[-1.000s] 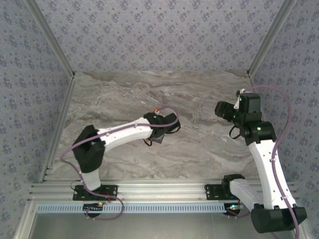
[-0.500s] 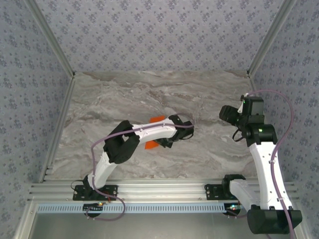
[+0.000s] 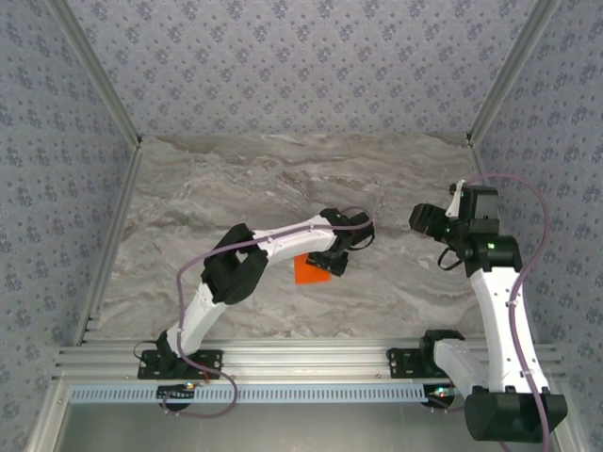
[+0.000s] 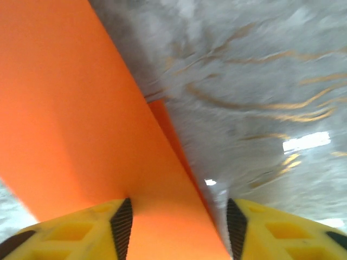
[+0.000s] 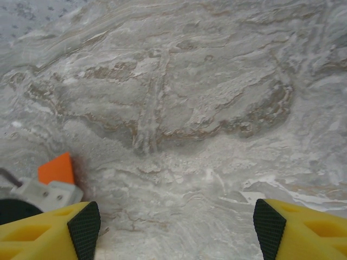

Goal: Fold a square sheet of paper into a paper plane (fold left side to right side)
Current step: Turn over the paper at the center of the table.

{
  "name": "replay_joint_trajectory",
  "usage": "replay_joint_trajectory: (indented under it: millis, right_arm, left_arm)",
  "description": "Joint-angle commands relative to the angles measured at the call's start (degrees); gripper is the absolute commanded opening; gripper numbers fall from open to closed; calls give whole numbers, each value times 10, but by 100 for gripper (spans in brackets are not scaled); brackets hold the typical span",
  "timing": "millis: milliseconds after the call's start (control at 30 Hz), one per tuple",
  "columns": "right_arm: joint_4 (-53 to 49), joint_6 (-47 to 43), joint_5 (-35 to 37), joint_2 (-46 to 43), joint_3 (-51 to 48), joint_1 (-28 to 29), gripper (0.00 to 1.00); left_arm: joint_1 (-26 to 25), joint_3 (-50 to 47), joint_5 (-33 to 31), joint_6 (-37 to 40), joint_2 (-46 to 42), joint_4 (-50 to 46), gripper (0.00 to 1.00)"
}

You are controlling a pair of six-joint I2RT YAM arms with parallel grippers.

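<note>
A: Grey marble-look table [image 3: 188, 188], floral-patterned walls [image 3: 301, 66] around it. Where's the paper?

B: The thin bright orange sheet of paper [image 3: 311, 270] is mid-table, a bit to the near side, partly under the left gripper [image 3: 335, 261]. The left wrist view shows a second orange layer peeking out under its edge.

A: Left claw?

B: Fingers apart, paper running between them (not pinched, as far as I can see).

A: Right gripper [image 3: 421, 218]?

B: Fingers spread wide over bare table on the right, nothing between them. It's well apart from the sheet.
</note>
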Motion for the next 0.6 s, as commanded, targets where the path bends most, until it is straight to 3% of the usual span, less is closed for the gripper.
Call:
replay_joint_trajectory:
  millis: [0,133,267,400,567]
  right_arm:
    - [19,-11,-60,11,-13,-4,78]
    - [61,-1,-133,25,-34,-2,71]
    - [130,39,-199,60,-60,20,60]
    - [193,73,-205,121,-73,86,47]
    - [289,108,-200,247,-56,198,39]
  left_arm:
    - [8,-24,79,27,-72,81,57]
    - [30,-119,114,32,-169,174,65]
    - [73,-243,141,17,-275,264,66]
    - [139,-367,181,-9,-362,345,67]
    - [224,-503,278,-58,-424,478,67]
